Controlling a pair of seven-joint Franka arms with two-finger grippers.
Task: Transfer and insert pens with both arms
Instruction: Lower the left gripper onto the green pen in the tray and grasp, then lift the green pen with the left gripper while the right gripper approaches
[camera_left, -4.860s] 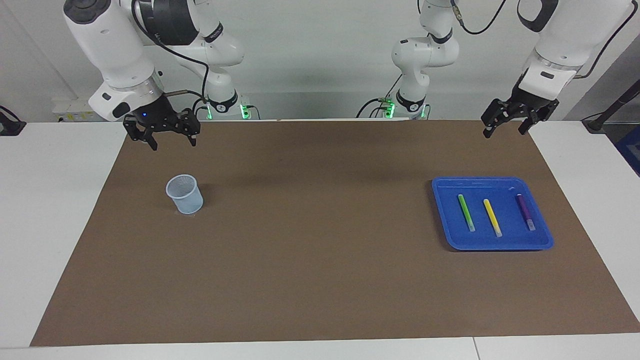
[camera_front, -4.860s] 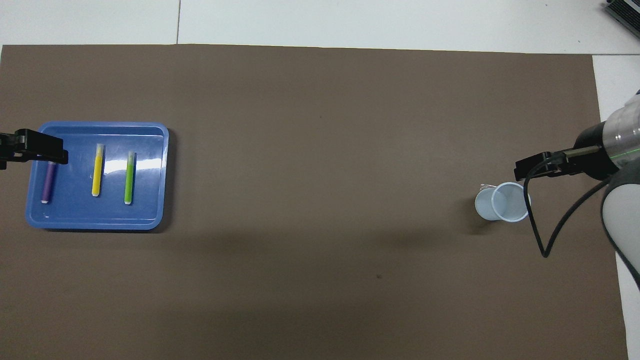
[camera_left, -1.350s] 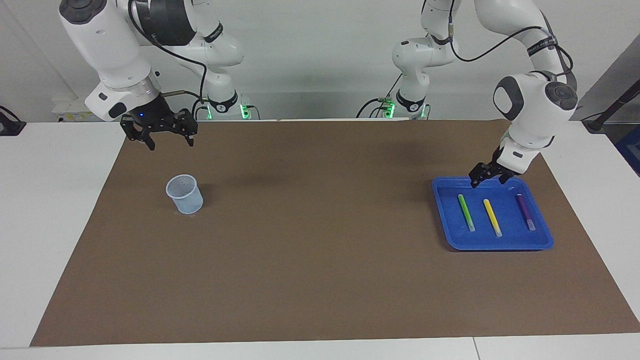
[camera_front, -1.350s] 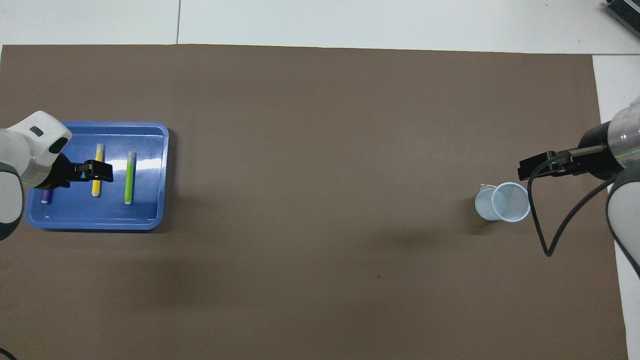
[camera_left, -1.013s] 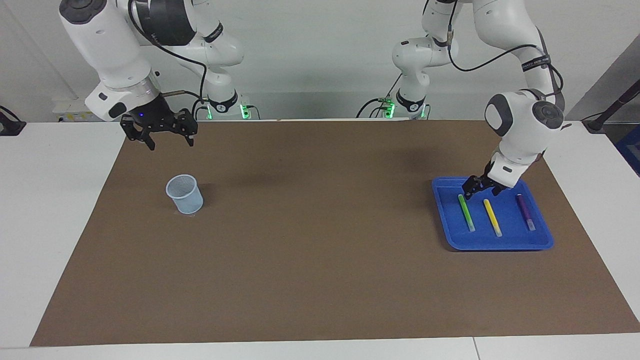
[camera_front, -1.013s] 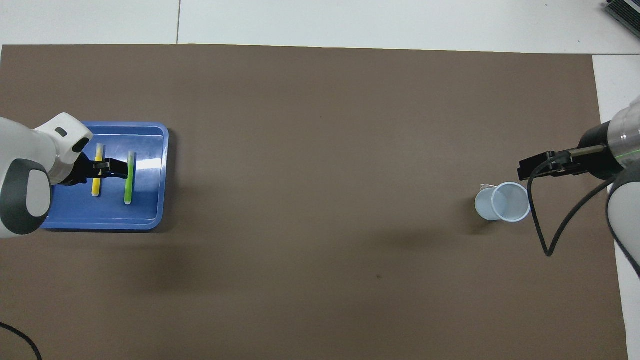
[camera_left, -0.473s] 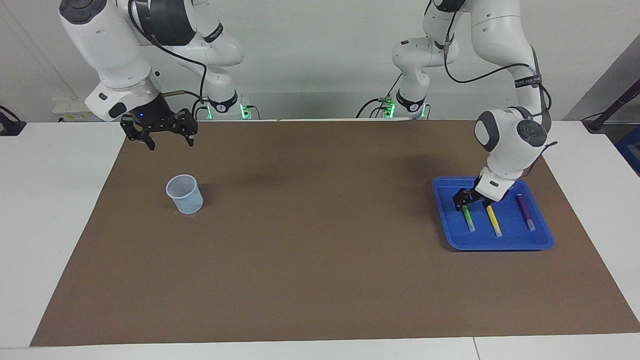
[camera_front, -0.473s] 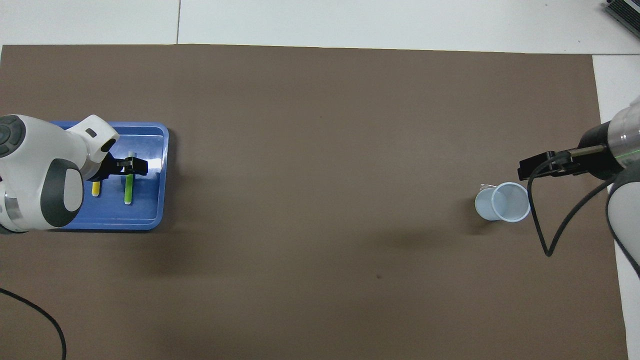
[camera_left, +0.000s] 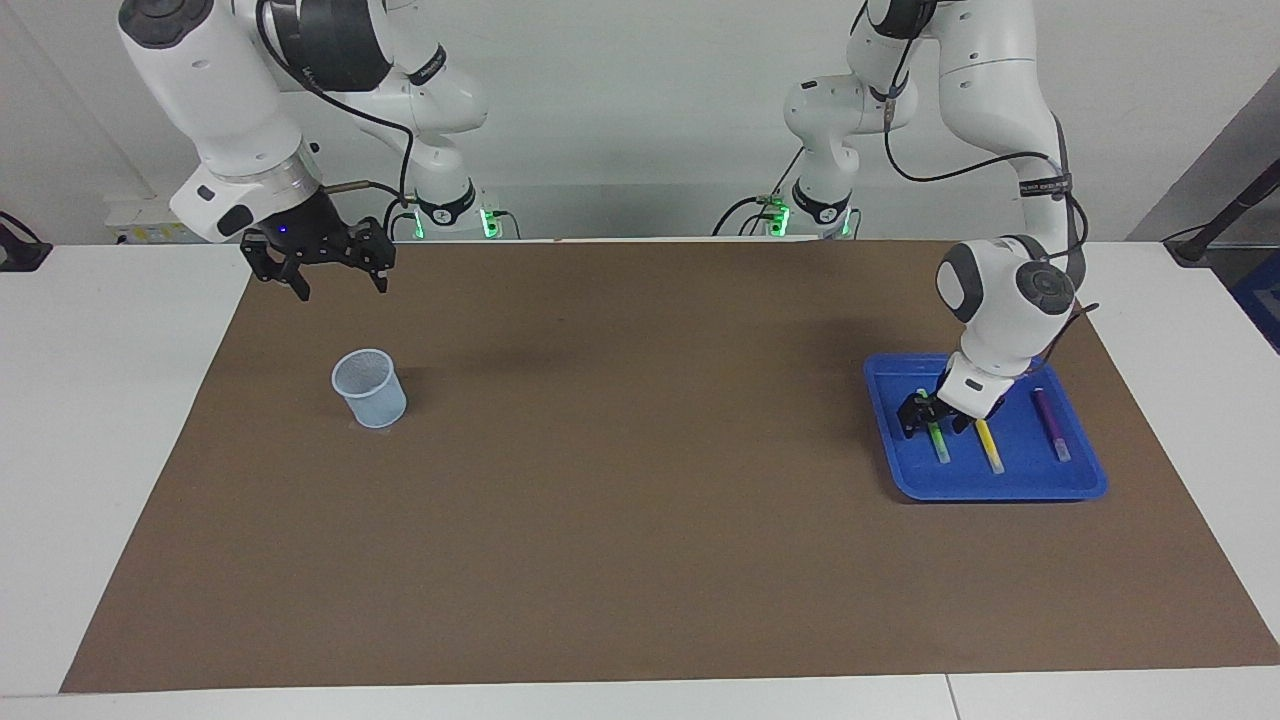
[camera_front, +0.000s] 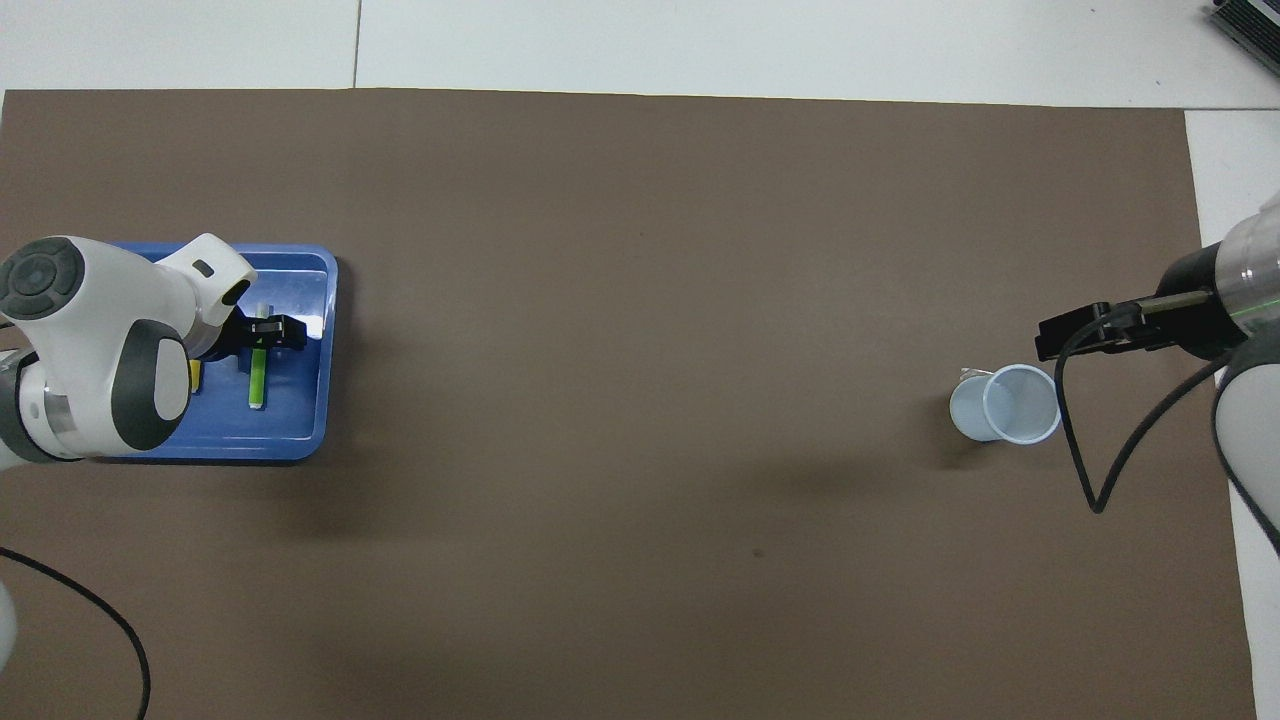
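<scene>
- My left gripper (camera_left: 932, 418) is down in the blue tray (camera_left: 885, 425), at the left arm's end of the table, and straddles the green pen (camera_left: 937, 440) partway along its length.
- The green pen lies flat, its long axis running from the robots' end of the tray toward the end farther from them. My fingers sit one on each side of it, across that axis, so the coming squeeze meets it squarely.
- The jaws stand partly open around the pen; I cannot tell whether they touch it, and I judge it not yet gripped.
- The yellow pen (camera_left: 988, 444) lies just beside, parallel, and the purple pen (camera_left: 1051, 424) is farther toward the tray's outer side. One finger comes down between green and yellow, so that gap is what I watch.
- The left arm folds steeply down over the tray, wrist tilted, and in the overhead view its body hides much of the tray.
- My right gripper (camera_left: 335, 272) waits in the air with its fingers spread wide and nothing in them, near the pale cup (camera_left: 369, 388), which stands upright at the right arm's end of the table.
</scene>
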